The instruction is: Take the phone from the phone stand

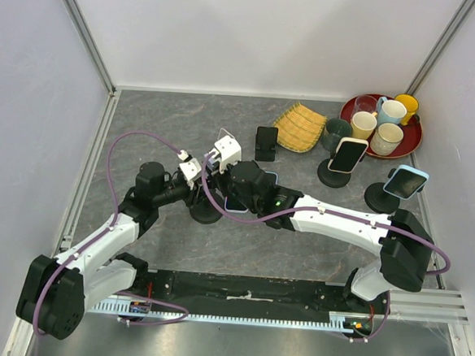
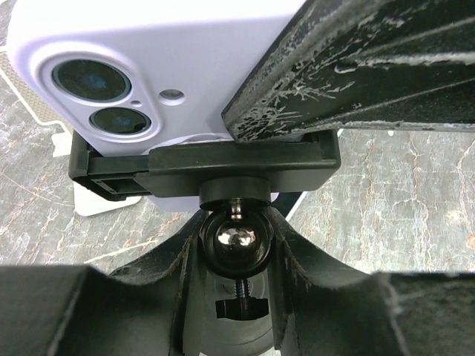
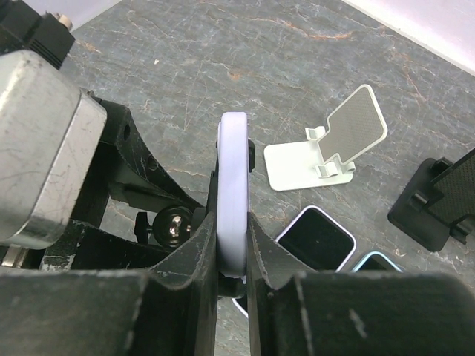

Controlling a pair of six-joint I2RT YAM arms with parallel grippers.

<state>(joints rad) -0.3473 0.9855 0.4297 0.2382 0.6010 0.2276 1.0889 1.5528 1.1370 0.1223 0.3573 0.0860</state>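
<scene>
In the top view, both wrists are seen brought together over the middle of the grey marbled counter [image 1: 176, 117], above the round base of a black phone stand [image 1: 205, 214]. In the left wrist view, a lavender phone with a twin-lens camera [image 2: 148, 52] is shown from behind, seated in the stand's black clamp bracket [image 2: 200, 167], which is carried on a chrome ball joint [image 2: 236, 241]. The left fingers [image 2: 111, 311] are clenched on the stand's socket from both sides, just below the bracket, and the phone is not touched by them. A scratched dark finger of the right arm is laid across the phone's back at the upper right. In the right wrist view, the phone is seen edge-on, and its lower part is pinched between the right fingers [image 3: 185, 297], one pressed against each face. The ball joint and the left arm's metal housing are seen just to the left of it. Beyond, a white folding stand [image 3: 326, 148], two dark-screened phones lying flat [image 3: 319, 237] and another black holder [image 3: 438, 196] are spread on the counter, apart from the grasp.
</scene>
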